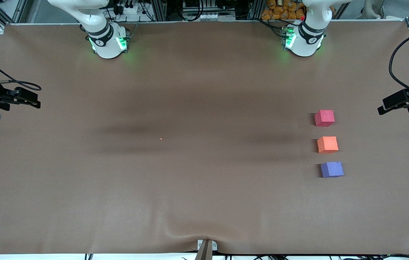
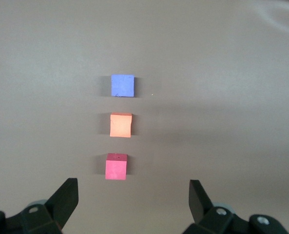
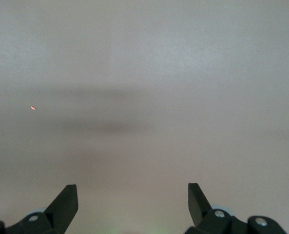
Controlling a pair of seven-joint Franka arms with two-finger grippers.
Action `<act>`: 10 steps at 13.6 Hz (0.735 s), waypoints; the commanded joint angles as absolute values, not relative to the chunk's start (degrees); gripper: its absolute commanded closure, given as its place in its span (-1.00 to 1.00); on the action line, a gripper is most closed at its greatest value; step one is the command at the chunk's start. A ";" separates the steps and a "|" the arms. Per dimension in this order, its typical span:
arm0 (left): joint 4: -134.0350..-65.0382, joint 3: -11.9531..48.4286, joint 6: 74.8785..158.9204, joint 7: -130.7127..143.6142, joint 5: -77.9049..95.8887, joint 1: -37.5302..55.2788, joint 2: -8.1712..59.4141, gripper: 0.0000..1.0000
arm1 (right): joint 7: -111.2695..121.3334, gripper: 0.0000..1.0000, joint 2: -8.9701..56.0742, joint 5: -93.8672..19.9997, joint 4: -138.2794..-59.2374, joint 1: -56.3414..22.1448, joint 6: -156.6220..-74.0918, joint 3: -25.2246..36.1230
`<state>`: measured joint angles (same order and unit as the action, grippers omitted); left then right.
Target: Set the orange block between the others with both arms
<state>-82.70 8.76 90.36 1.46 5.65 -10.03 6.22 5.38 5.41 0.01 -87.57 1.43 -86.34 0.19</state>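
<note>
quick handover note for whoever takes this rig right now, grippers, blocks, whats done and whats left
Left gripper: open, empty, up at the left arm's end of the table.
Right gripper: open, empty, up at the right arm's end, waiting.
Blocks: toward the left arm's end, in one row, apart. Red-pink cube farthest from the front camera, orange block in the middle, purple-blue cube nearest.
Done: orange block sits between the others.
Left: nothing visible; a tiny orange crumb lies mid-table.

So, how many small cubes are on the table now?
3, in one row toward the left arm's end: the red-pink cube farthest from the front camera, the orange block between, the purple-blue cube nearest. None seems hidden.
</note>
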 commanded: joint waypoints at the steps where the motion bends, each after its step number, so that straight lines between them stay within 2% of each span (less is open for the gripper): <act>1: -82.26 10.72 88.86 2.20 3.09 -10.02 2.99 -1.00 | 5.45 -1.00 5.45 0.53 -87.28 1.67 -85.87 0.00; 5: -83.05 11.43 86.84 2.64 2.90 -9.58 1.24 -1.00 | 5.45 -1.00 5.54 0.53 -87.28 1.67 -85.96 0.00; 6: -84.62 10.56 86.84 2.81 2.55 -7.32 0.36 -1.00 | 5.45 -1.00 5.62 0.53 -87.28 1.67 -85.96 0.00; 8: -87.87 4.69 86.84 3.95 0.44 -0.47 -2.44 -1.00 | 5.45 -1.00 5.62 0.53 -87.28 1.67 -85.96 0.00; 10: -92.96 3.17 87.10 5.53 0.09 1.75 -6.40 -1.00 | 5.45 -1.00 5.63 0.53 -87.28 1.67 -85.96 0.00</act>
<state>-86.42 5.15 86.78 3.94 1.52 -0.56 -0.57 5.38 5.48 0.01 -87.63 1.43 -86.34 0.19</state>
